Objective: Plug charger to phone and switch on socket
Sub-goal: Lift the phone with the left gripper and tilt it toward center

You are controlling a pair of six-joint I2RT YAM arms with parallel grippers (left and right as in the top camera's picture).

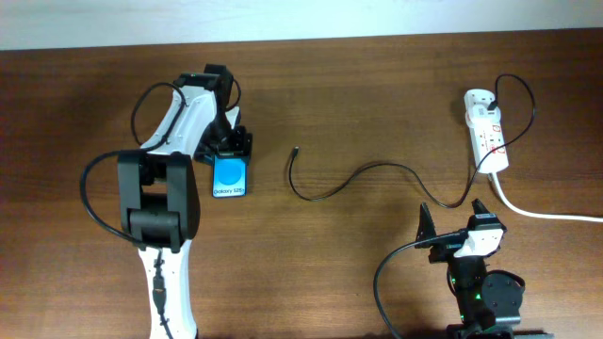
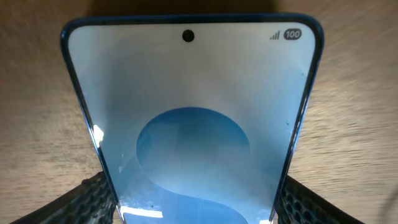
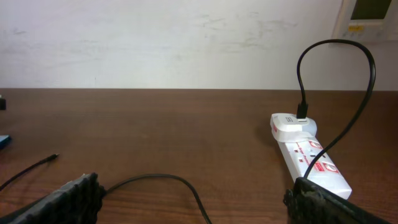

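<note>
Lying gripped in left hand (image 1: 229, 150): phone (image 1: 230, 176)

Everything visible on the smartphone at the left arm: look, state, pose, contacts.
The flat rectangular smartphone has dark edges and a lit screen: blue circle on pale ground, dark "Galaxy S25" text at one short end, a punch-hole camera, a 100 badge. It faces up over the brown wooden table, left of centre; resting or lifted, I cannot tell. The left gripper straddles it, textured black fingers against both long edges. The thin black cable's free end lies apart.
</note>
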